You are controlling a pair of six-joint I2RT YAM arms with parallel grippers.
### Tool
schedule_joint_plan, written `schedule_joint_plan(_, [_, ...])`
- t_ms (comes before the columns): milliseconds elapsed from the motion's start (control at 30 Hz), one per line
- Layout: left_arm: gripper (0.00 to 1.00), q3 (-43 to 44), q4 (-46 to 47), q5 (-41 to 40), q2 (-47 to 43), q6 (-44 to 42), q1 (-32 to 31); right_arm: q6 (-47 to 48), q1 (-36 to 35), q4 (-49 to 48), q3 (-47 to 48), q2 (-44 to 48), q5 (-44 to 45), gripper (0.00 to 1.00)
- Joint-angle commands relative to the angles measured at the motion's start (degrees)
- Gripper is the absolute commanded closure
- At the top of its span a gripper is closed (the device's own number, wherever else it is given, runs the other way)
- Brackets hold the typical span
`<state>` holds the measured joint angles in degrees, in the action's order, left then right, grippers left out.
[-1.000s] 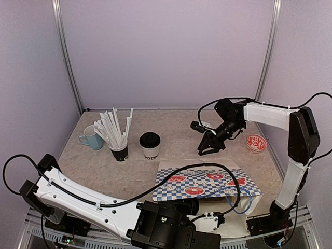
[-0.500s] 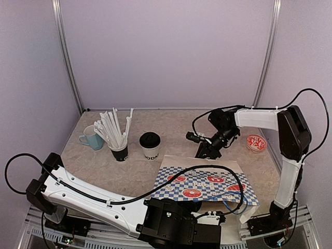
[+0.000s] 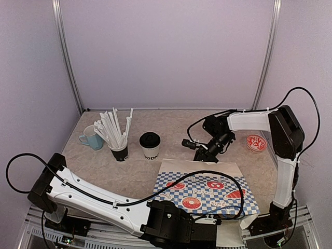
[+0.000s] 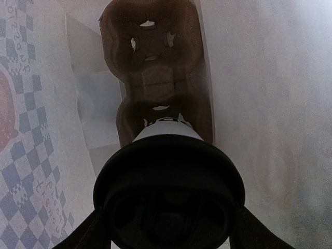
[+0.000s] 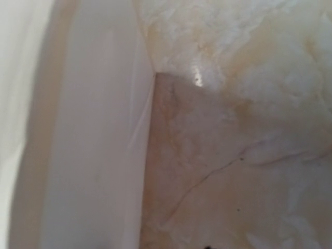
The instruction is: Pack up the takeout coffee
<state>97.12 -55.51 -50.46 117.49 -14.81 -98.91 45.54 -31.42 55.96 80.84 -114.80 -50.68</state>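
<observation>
One takeout coffee cup, white with a black lid (image 4: 168,192), sits between the fingers of my left gripper (image 4: 168,234), which is shut on it. It is held inside the white-lined bag (image 4: 270,104), above a brown cardboard cup carrier (image 4: 155,78). From above, the left wrist (image 3: 179,231) is at the near opening of the blue-checked donut bag (image 3: 207,187). A second coffee cup (image 3: 150,145) stands on the table beyond the bag. My right gripper (image 3: 199,151) hangs low just past the bag's far edge; its fingers do not show in its own view.
A black cup of white straws (image 3: 119,148) and a light-blue mug (image 3: 90,139) stand at the back left. A small round red-patterned dish (image 3: 256,142) lies at the right. The right wrist view shows only marbled tabletop (image 5: 233,155) and a white paper wall (image 5: 93,155).
The right gripper has moved left and down toward the bag's far edge. The left wrist has moved only a little, staying at the bag's near end, and the bag has shifted slightly.
</observation>
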Motion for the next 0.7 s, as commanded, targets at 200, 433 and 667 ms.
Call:
schedule_joint_plan(200, [0.60, -0.4, 2.2, 0.4, -2.0, -1.5, 1.8, 0.9, -2.3, 3.5, 1.4, -2.7, -2.7, 0.69])
schedule_joint_plan(433, [0.61, -1.2, 2.4, 2.4, -1.8, -1.7, 2.3, 0.9, -2.8, 4.6, 2.3, -3.6, -3.8, 0.69])
schedule_joint_plan(667, [0.63, 1.1, -2.2, 6.1, -1.5, 0.4, 2.4, 0.4, -3.7, 5.3, 3.0, -3.9, -4.0, 0.69])
